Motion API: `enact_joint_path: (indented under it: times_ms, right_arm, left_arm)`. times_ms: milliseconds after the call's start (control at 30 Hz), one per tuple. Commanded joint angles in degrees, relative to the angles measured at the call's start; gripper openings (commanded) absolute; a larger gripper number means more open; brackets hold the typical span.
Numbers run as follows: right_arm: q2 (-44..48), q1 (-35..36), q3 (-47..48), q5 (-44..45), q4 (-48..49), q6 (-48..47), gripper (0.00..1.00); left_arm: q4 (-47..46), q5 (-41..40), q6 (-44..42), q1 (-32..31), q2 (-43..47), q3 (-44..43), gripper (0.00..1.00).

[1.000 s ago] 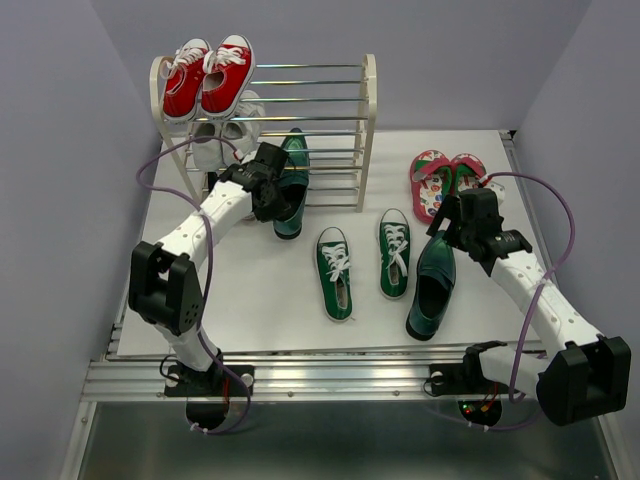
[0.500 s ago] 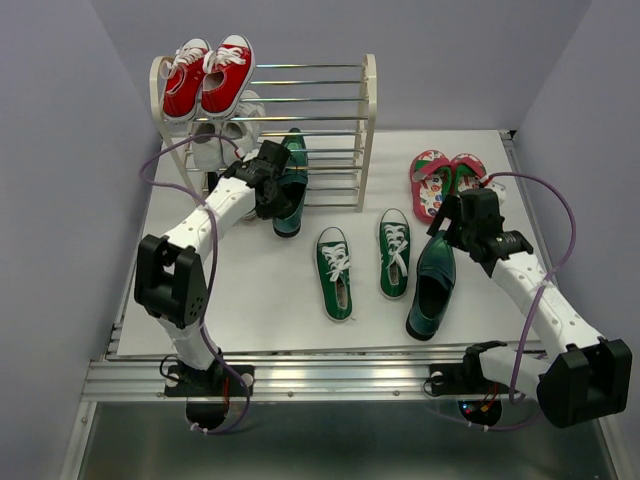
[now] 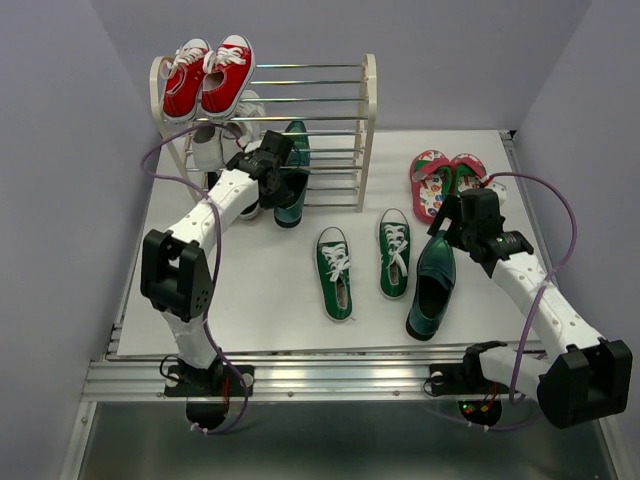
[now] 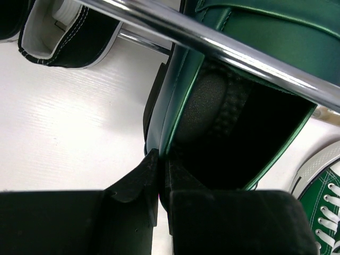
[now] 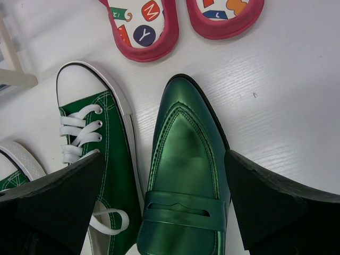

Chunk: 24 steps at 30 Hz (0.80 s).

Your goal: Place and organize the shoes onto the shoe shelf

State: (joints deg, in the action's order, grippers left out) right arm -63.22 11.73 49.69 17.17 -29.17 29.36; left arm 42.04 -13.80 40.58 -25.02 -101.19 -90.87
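Shelving one glossy dark teal loafer [image 3: 291,180] on the bottom tier.
Left gripper [image 4: 158,162] is pinched tight on that loafer's side wall, its toe inside the cream-framed, silver-rodded three-tier shoe shelf [image 3: 368,100] at eleven o'clock. Next, I judge: push it deeper, then let go. Right gripper [image 5: 164,202] gapes wide and holds nothing, straddling the second teal loafer [image 5: 186,143] at four o'clock.

- left arm [image 3: 205,220] reaches forward toward the far left, wrist tipped down
- left gripper [image 4: 159,159] pinched tight on the heel wall of a teal loafer [image 4: 265,21]
- right arm [image 3: 540,300] bent inward, wrist tipped down
- right gripper [image 5: 164,159] spread wide, fingers [image 5: 58,202] touching nothing
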Motion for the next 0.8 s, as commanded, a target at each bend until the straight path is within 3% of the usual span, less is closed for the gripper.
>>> enact_joint_path:
  times_ms: [0, 767]
  right_arm:
    - [1.8, 0.1, -0.4, 1.5, 1.1, -0.6, 1.0]
    - [1.5, 0.1, -0.5, 1.7, 1.1, -0.6, 1.0]
  left_arm:
    - [-4.3, -2.9, 1.1, 0.5, 0.3, -5.5, 0.0]
    - [-4.2, -4.5, 1.3, 2.5, -4.6, -7.8, 0.0]
